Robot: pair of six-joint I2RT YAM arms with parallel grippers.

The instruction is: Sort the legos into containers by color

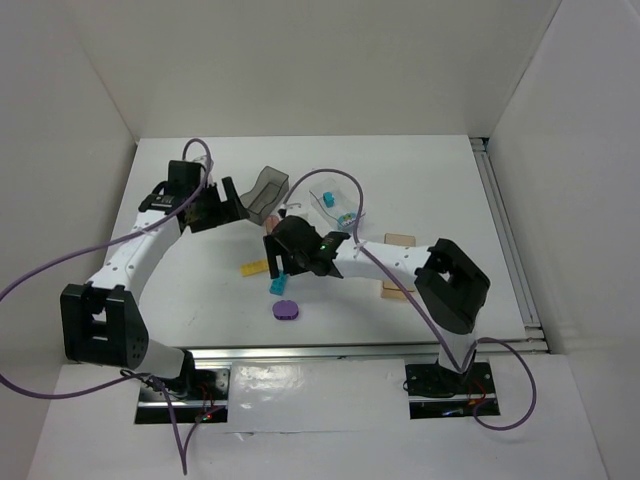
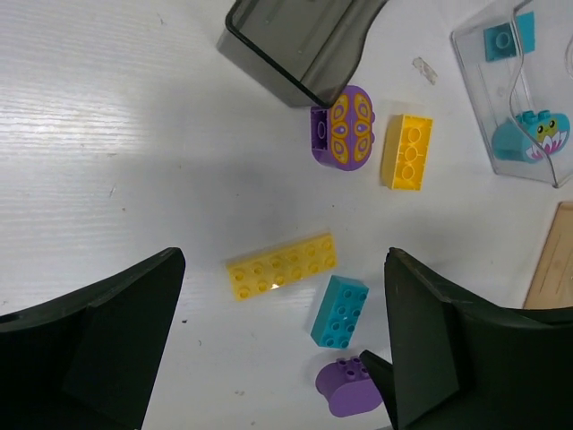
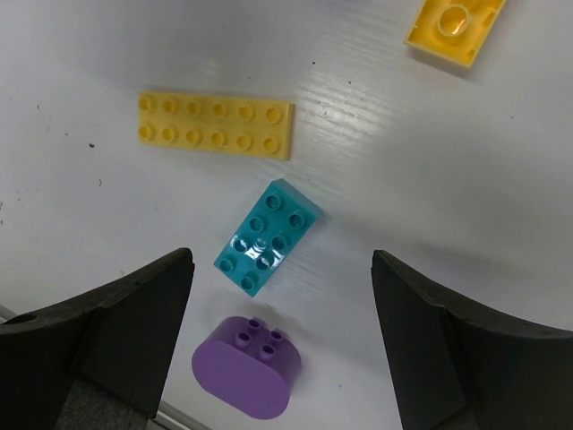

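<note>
Tan bin (image 2: pixel 554 262) largely off-frame (right edge)

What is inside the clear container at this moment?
The clear container holds a square cyan brick and a rounded cyan piece with a printed face. Its right side is cut off in the left wrist view.

Gripper (image 3: pixel 282 260) spread wide, teal brick (image 3: pixel 267 236), purple oval (image 3: pixel 244 367), yellow plate (image 3: pixel 215 124)

My right fingers (image 3: pixel 125 340) stand wide, bare table (image 3: pixel 385 179) either side of the teal brick (image 3: pixel 267 236). A purple oval (image 3: pixel 246 367) sits close off one end, a long yellow plate (image 3: pixel 215 124) close off the other. Toward the small yellow brick (image 3: pixel 452 27), open table.
</note>
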